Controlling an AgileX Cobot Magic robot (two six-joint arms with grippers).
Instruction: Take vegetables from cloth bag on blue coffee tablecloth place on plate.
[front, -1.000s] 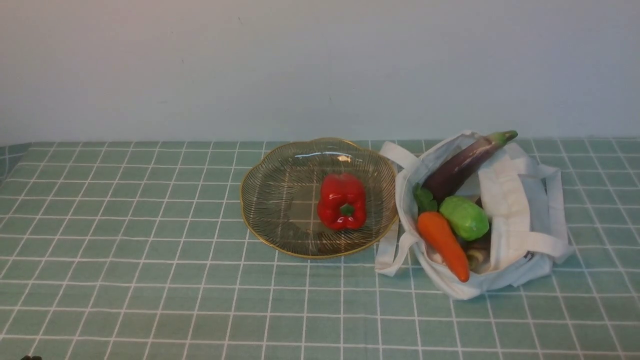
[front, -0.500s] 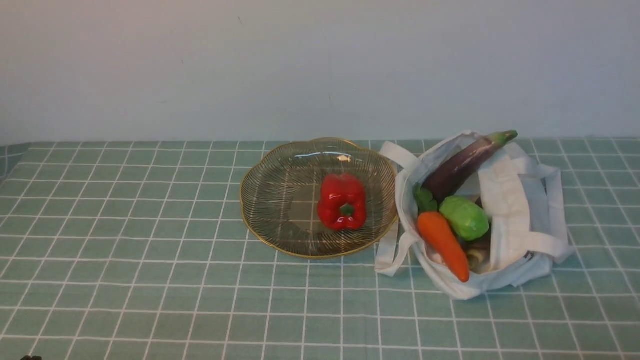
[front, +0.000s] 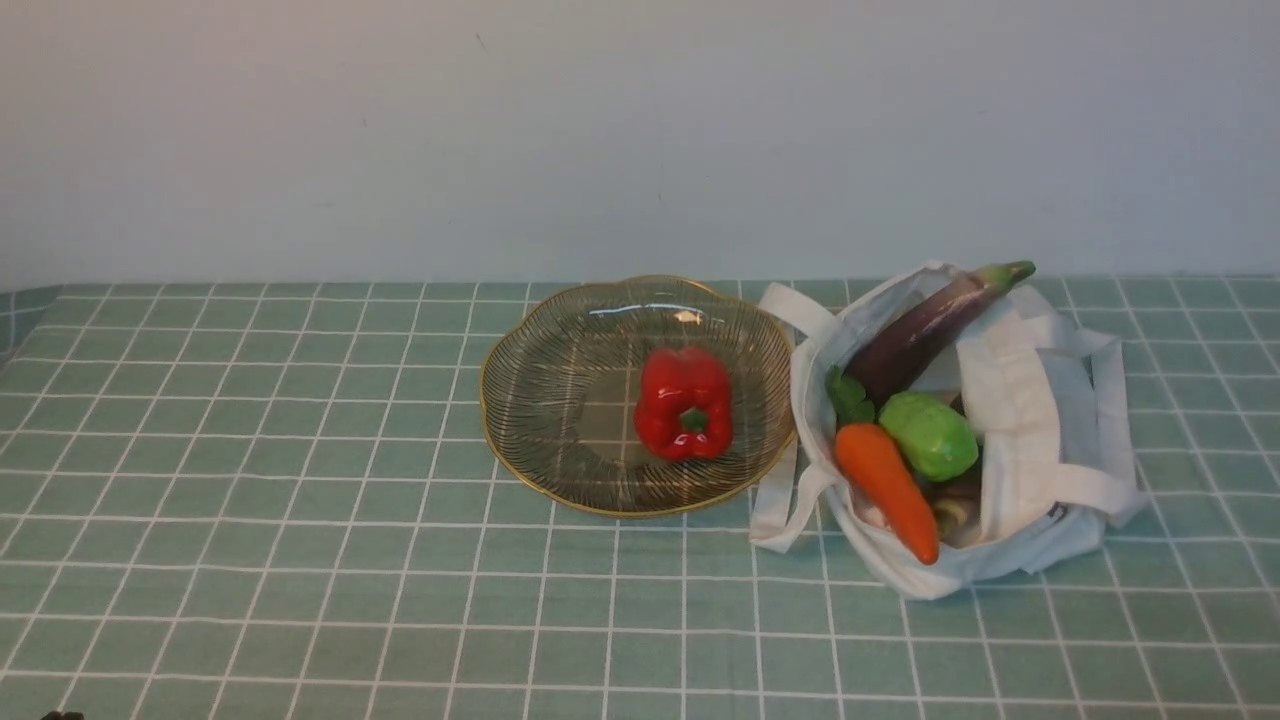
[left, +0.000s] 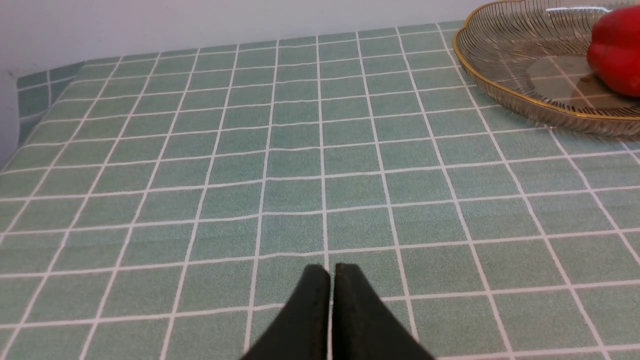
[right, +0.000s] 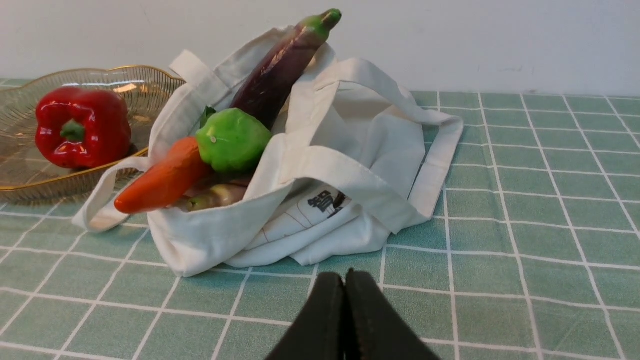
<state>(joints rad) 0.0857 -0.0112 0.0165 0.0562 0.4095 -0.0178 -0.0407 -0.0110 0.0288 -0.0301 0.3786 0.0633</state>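
While red bell pepper (front: 685, 403) sits on plate (front: 530, 440), carrot (front: 886, 489) in cloth bag (front: 1030, 420)

No words, numbers or brand names can be read anywhere. The only print is a small dark mark on the cloth bag (right: 320, 165), low on a fold of its side that faces away from the plate (right: 100, 80); in the right wrist view it looks like a small drawing or a few characters with thin lines beside it, too small and creased to make out. In the front view the same mark shows only as a dark speck at the bag's lower edge on the side away from the plate.
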